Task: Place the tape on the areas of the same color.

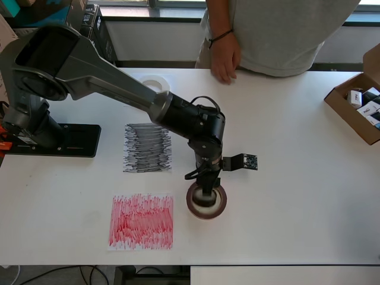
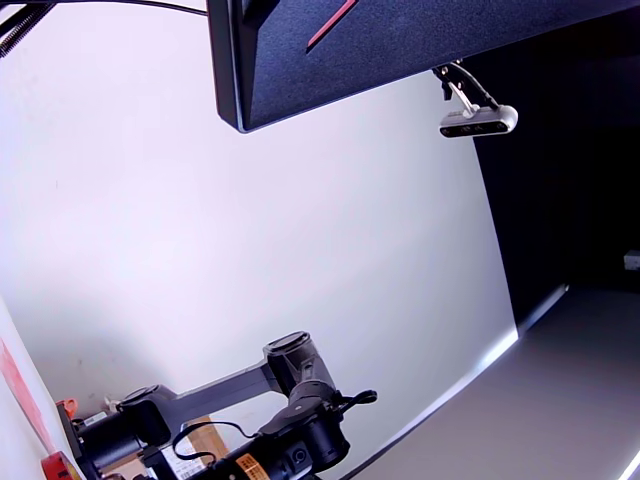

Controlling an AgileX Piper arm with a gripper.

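- Grey-black Piper arm [image 1: 119, 77] fills the upper left of the overhead view, reaching from its black base plate [image 1: 65, 141] at the table's left edge out toward the centre of the white table [image 1: 285, 178]
- gripper [image 1: 206, 195] points straight down into the middle of the large dark red-brown tape ring [image 1: 206, 202]; wrist body hides the fingers, so cannot tell whether the claw is spread, closed or gripping the ring
- that red-brown ring lies flat on bare table, just off the overhead view's right of the red-scribbled square paper patch [image 1: 141, 221], not on it
- red patch sits near the table's front edge; black-grey scribbled square patch [image 1: 147, 148] is directly above it in the overhead view, partly under the forearm
- whitish translucent tape ring [image 1: 155, 84] is near the far table edge, half hidden behind the arm; a white paper seems to lie under it, cannot confirm against the white table
- small black tape ring visible inside the red-brown ring, under the gripper
- small black camera module [image 1: 249, 161] sticks out from the wrist on a bracket
- open cardboard box [image 1: 356, 107] of small items at the overhead view's right edge
- person in a grey shirt stands at the far side, hand [image 1: 224, 59] resting at the table edge
- exterior view: mostly wall, a dark monitor overhead, a webcam [image 2: 478, 122] and the arm's upper links [image 2: 290, 400] low down; a strip of the table with the red patch shows at the lower left edge
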